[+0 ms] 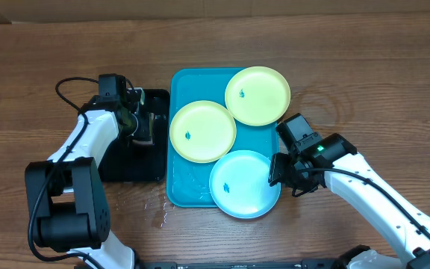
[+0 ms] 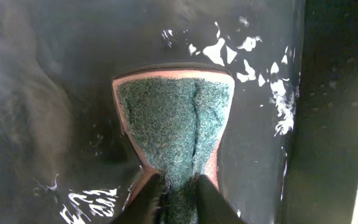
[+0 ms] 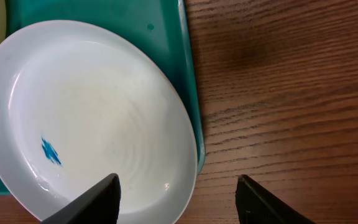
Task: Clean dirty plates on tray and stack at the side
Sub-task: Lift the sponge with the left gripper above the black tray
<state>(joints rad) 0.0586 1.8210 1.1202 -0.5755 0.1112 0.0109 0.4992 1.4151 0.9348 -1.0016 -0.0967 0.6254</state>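
Observation:
Three plates lie on the turquoise tray (image 1: 187,81): two pale yellow-green ones (image 1: 202,131) (image 1: 257,95) and a light blue one (image 1: 241,183), each with a small blue speck. My right gripper (image 1: 281,175) is open at the blue plate's right rim. In the right wrist view one finger of the right gripper (image 3: 178,193) hangs over the blue plate (image 3: 104,118) and the other over the wood beyond the tray's rim (image 3: 188,81). My left gripper (image 1: 142,123) is over the black tray. It is shut on a green sponge (image 2: 176,121), which is pinched between the fingers of the left gripper (image 2: 178,202).
The black tray (image 1: 133,168) lies just left of the turquoise tray and its floor (image 2: 55,93) is wet, with white glints. Water drops (image 1: 159,205) spot the wood at the turquoise tray's front left corner. A black cable (image 1: 69,86) loops behind the left arm.

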